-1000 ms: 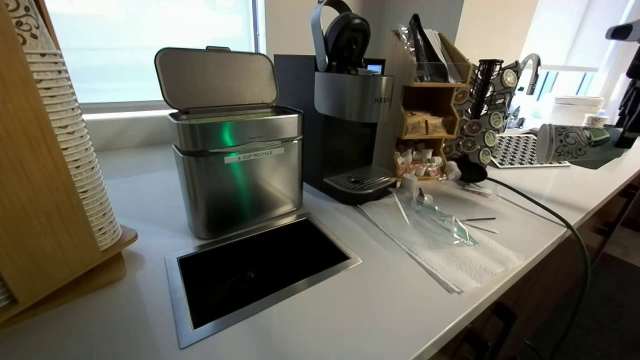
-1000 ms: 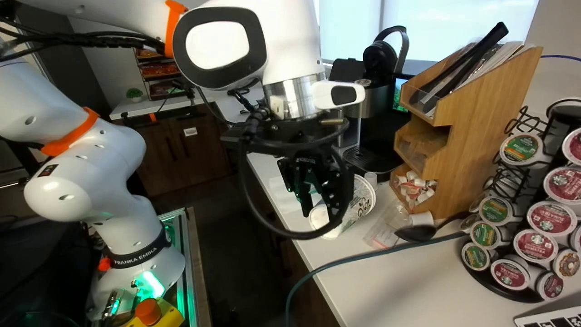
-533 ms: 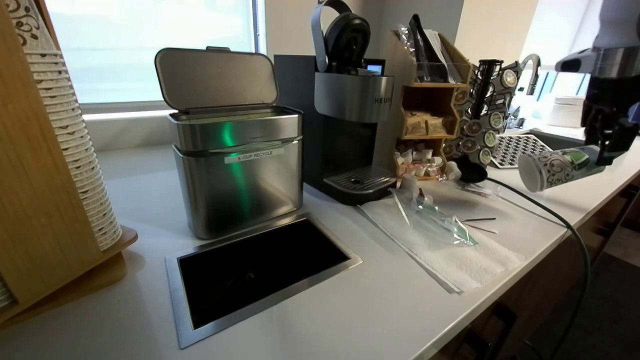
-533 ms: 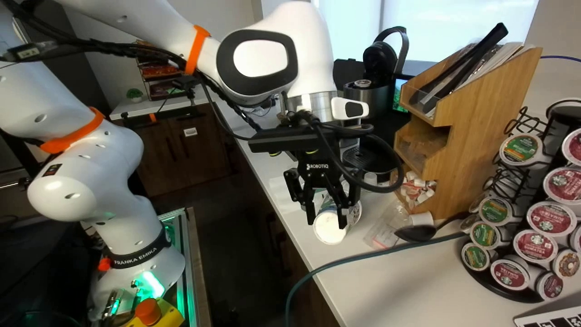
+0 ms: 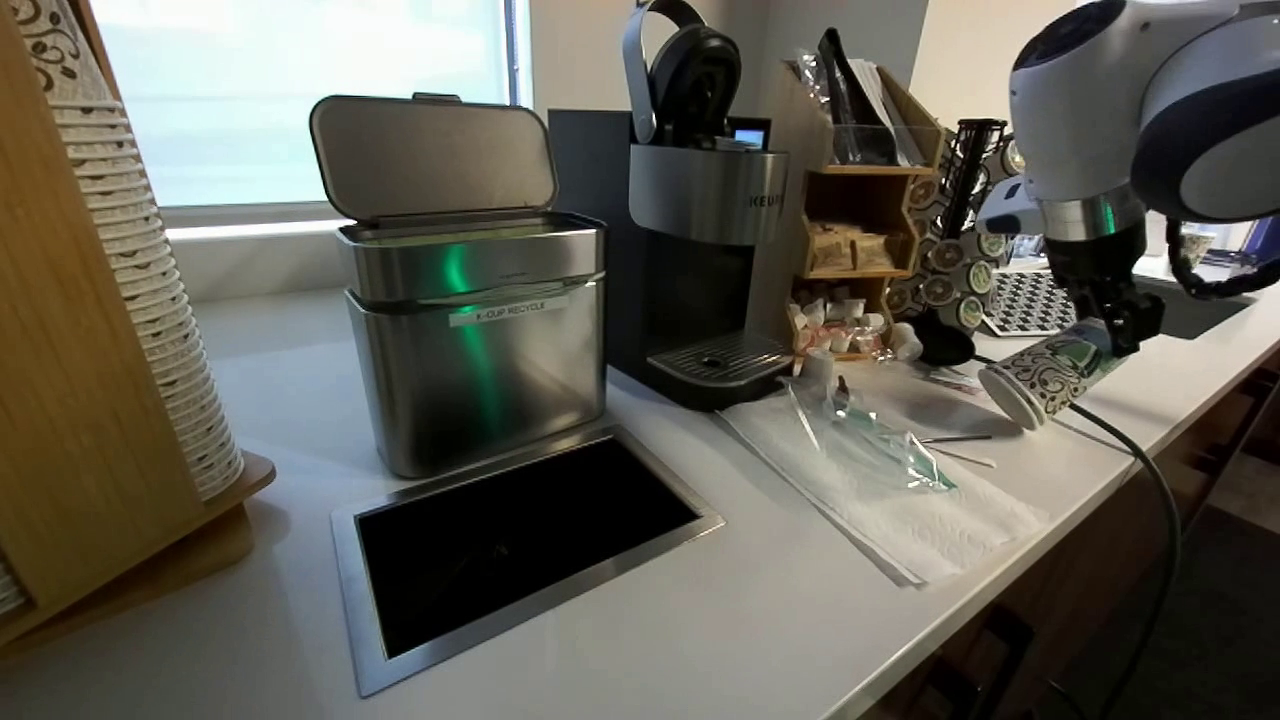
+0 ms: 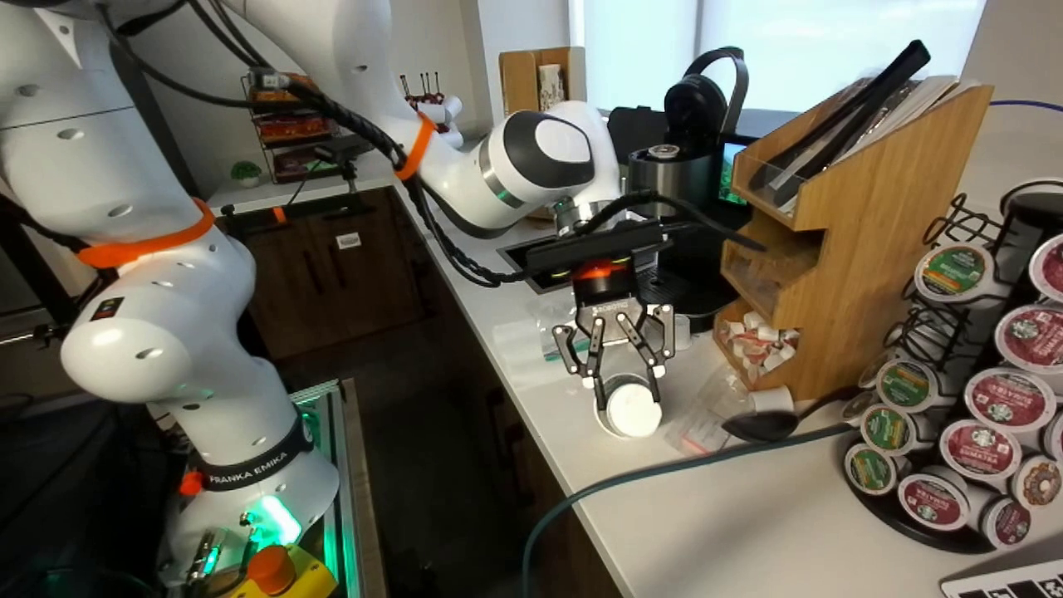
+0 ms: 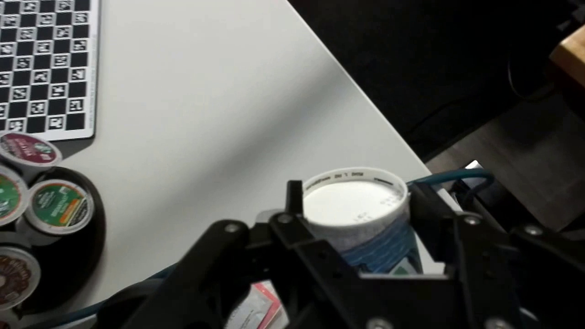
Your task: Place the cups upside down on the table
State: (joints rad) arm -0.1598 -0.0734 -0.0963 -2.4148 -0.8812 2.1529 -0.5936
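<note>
The cup (image 5: pixel 1050 375), white with dark swirls and green, is tilted, its wide mouth pointing down and its base up. My gripper (image 5: pixel 1122 335) is shut on its base end. In an exterior view, its white base (image 6: pixel 634 411) shows between the fingertips (image 6: pixel 627 389). The wrist view shows the recessed base (image 7: pixel 354 203) and a blue band between both fingers. The mouth is low over the pale table (image 5: pixel 770 600); I cannot tell whether it touches. A stack of white patterned cups (image 5: pixel 160 300) stands in a wooden holder at the left of an exterior view.
A coffee machine (image 5: pixel 710 200), a steel bin (image 5: pixel 480 350) and a black inset (image 5: pixel 530 540) stand along the counter. Paper towel with plastic bags (image 5: pixel 890 470) lies near the cup. A teal cable (image 6: pixel 664 473), a black spoon (image 6: pixel 760 425) and a pod rack (image 6: pixel 963 448) are close by.
The arm has come farther into view. The gripper and the held cup have moved left and down in an exterior view, and the cup's mouth has swung from sideways to pointing down at a slant.
</note>
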